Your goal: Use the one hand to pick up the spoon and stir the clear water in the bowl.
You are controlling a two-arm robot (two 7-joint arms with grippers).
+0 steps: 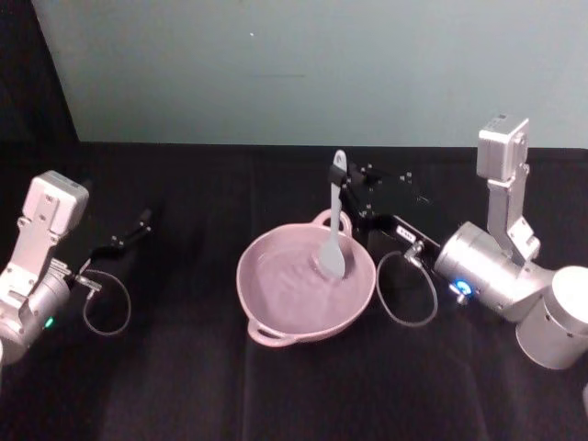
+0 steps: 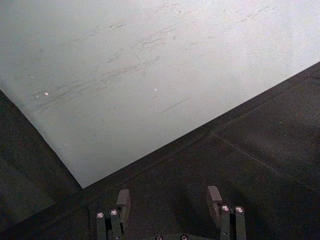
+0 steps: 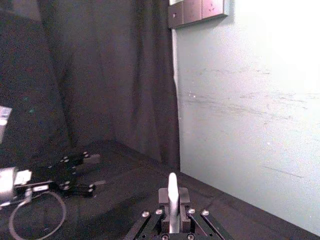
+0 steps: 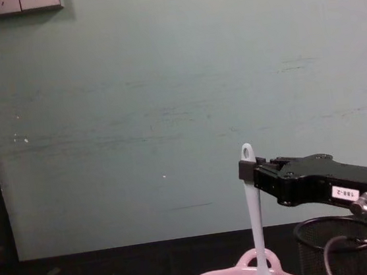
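- The spoon (image 1: 335, 220) stands almost upright in the bowl (image 1: 276, 317). Its blade is down in the water (image 1: 294, 280) toward the far right side, and the holed tip pokes up above the grip.
- My right gripper (image 1: 344, 197) is clamped on the upper handle, just under that oval hole. From the right wrist camera the spoon (image 3: 172, 190) sits pinched between the two pads.
- I read this as the stirring step: the pick-up is done, the blade is wet, and the surface looks faintly ruffled around it.
- The next move, as I judge it, is a small circular sweep from the wrist. It needs to be low enough to stay in the water and clear of the rim, so the bowl doesn't get dragged.
- The spoon is slim, smooth white plastic, long and probably a little flexible.
- The bowl is pale pink, round, shallow and glossy, with a loop handle on the far rim and another on the near rim.
- It sits on a matte black cloth (image 1: 184, 367). From the chest camera a black wire-mesh cup (image 4: 328, 247) stands to the right of the bowl, below the gripper's body.
- The left gripper (image 1: 136, 228) is parked well off to the left over the cloth, jaws spread and empty.
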